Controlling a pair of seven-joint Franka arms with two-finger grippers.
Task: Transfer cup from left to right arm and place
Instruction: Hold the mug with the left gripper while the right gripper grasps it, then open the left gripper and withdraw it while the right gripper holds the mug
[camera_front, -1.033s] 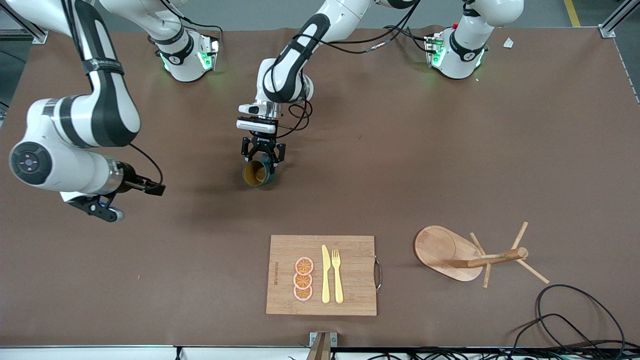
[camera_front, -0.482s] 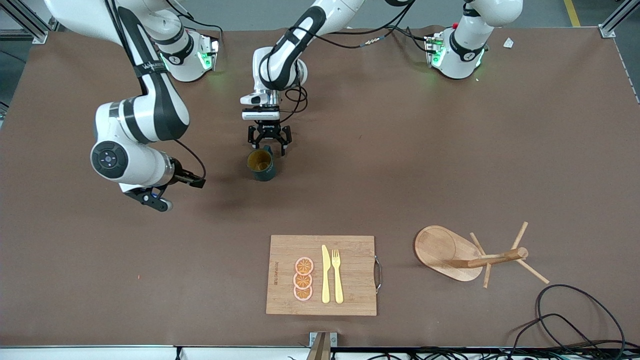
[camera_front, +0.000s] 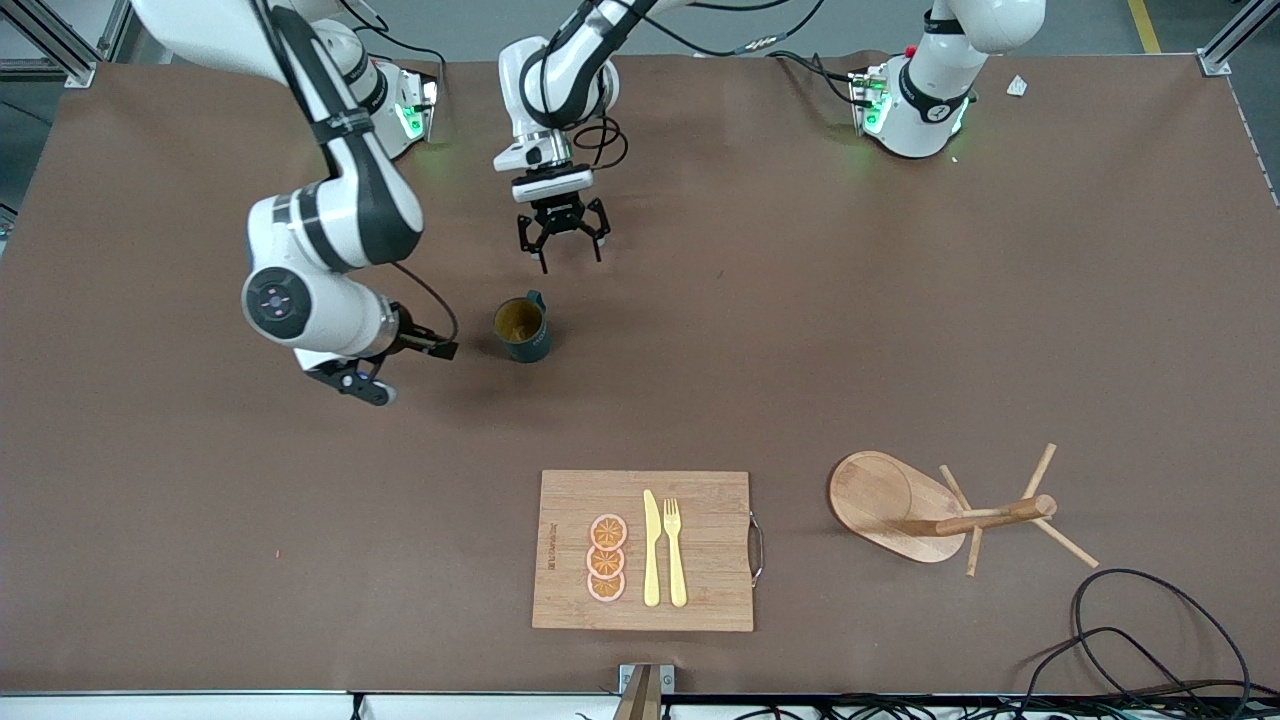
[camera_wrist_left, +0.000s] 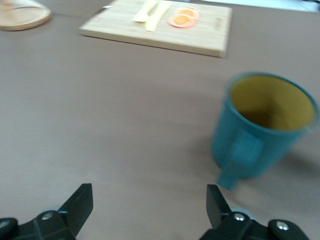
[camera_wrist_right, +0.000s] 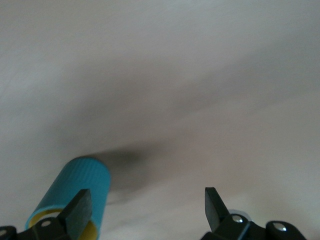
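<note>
Left wrist view: my left gripper (camera_wrist_left: 146, 207) is spread wide and holds nothing, its two dark fingertips (camera_wrist_left: 80, 202) apart with bare table between them. The cup (camera_wrist_left: 263, 131) stands upright on the table just ahead of that gripper and off to one fingertip's side, handle turned toward me, tan-yellow inside showing, not touching either finger. Past the cup, farther from my hand, lies the cutting board (camera_wrist_left: 210, 37) with orange slices (camera_wrist_left: 182, 17) and yellow cutlery (camera_wrist_left: 150, 11) on it, and the edge of a wooden base (camera_wrist_left: 22, 17) shows at the corner. Front view: my left gripper (camera_front: 560, 240) hangs over open table, with the cup (camera_front: 522, 330) on the table nearer the camera than the spot under it, clear of the fingers. My right gripper (camera_front: 385, 365) hangs well above the table, off to the side of the cup, toward the right arm's end of the table, pointing at it; a gap remains between them. Right wrist view: my right gripper (camera_wrist_right: 145, 212) is also wide and empty, fingertips (camera_wrist_right: 80, 207) apart, and the cup (camera_wrist_right: 75, 192) shows as a ribbed teal side close by one fingertip, partly covered by it; I cannot tell whether they touch. Farther out from both hands, near the camera's edge of the table, the cutting board (camera_front: 700, 600) holds three orange slices (camera_front: 607, 558), a knife (camera_front: 651, 550) and a fork (camera_front: 675, 552); beside it toward the left arm's end stands a wooden mug rack (camera_front: 940, 515), upright on its base. A dark cable (camera_front: 1150, 630) loops at the table corner there.
</note>
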